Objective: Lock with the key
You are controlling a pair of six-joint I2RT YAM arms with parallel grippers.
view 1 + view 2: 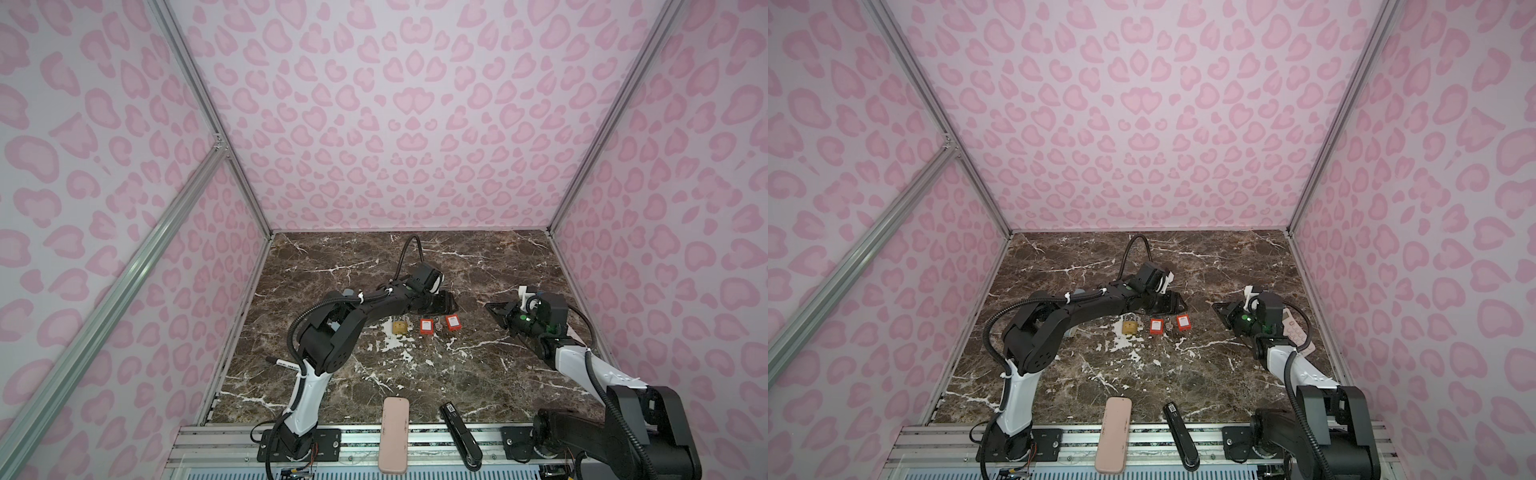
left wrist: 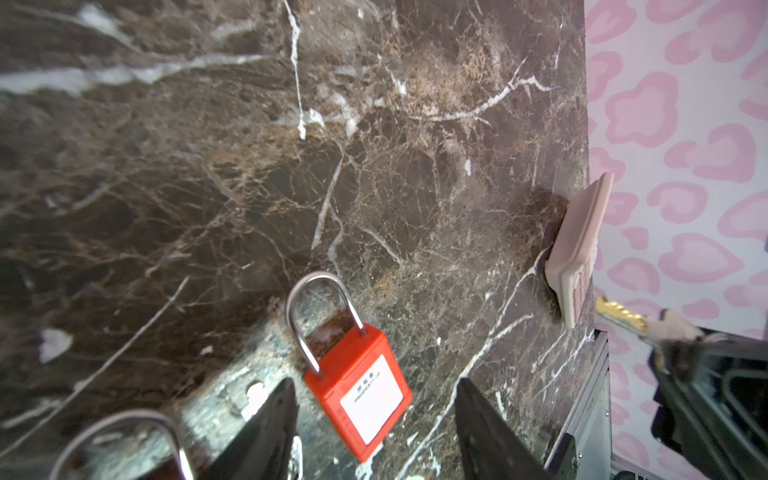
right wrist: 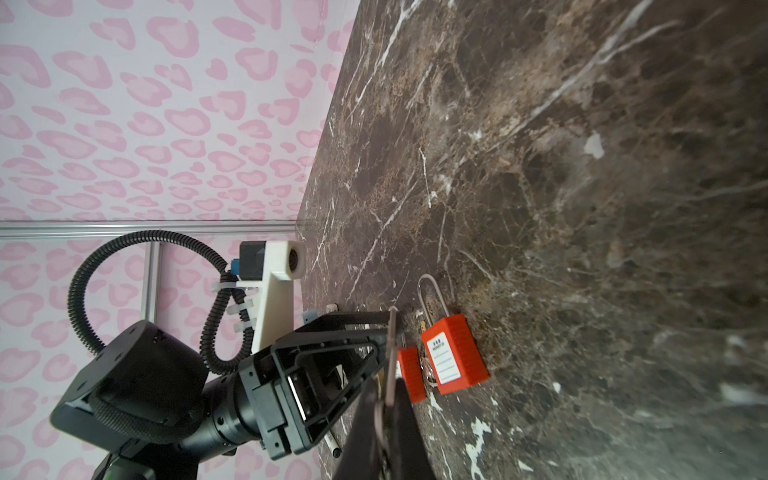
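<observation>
One slip of my spread left pincer [image 2: 374,382] could skew the red padlock [image 2: 358,400] beneath it, so the key [image 2: 621,312] pinched in my right pincer [image 3: 387,386] misses the keyhole.

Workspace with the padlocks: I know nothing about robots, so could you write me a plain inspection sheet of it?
Surface: brown marble-look tabletop, with white chipped patches.
Job's things: brass padlock, middle red padlock and right red padlock lie in a row; brass key.
Clutter: pink case and black stapler at the front edge; pink calculator by the right wall.
Grippers: left end effector open over the right red padlock; right end effector shut on the brass key.
Cables: black corrugated hoses along both arms.
Surroundings: pink leopard-print walls, aluminium frame.
</observation>
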